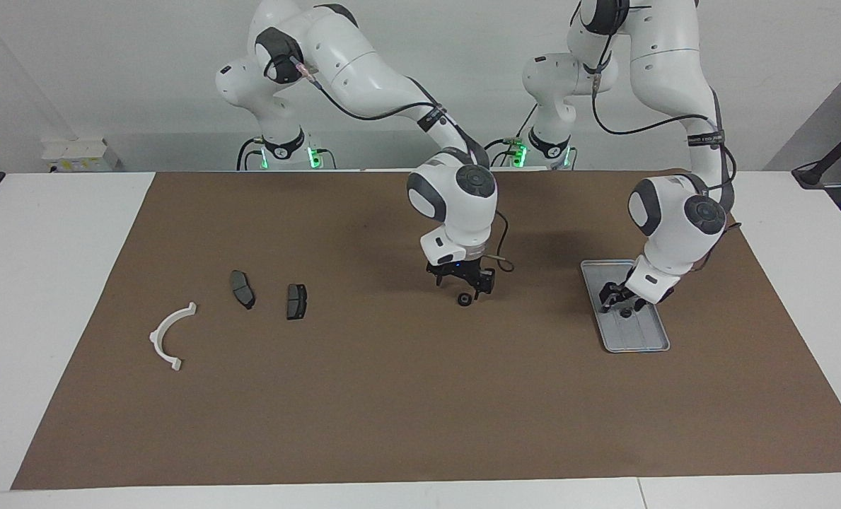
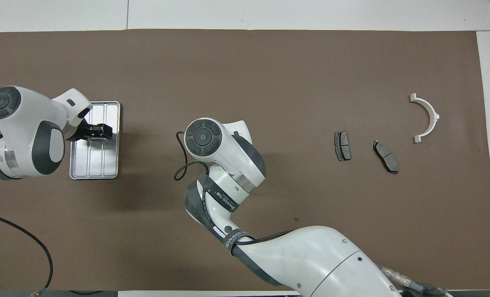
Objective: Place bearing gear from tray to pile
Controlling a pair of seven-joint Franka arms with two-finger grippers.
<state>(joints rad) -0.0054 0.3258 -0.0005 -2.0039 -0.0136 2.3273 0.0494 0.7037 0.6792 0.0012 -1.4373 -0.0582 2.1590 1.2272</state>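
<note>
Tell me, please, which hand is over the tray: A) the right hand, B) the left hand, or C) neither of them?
B: the left hand hangs over the tray, while the right hand is over the brown mat mid-table.

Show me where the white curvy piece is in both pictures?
Facing view: the white curved bracket lies low at the picture's left side, on the brown mat, toward the right arm's end of the table.
Overhead view: the same bracket lies at the picture's right side, a bit above the middle.
Shared landmark: the two dark brake pads lie beside it in both views, between it and the table's middle.
</note>
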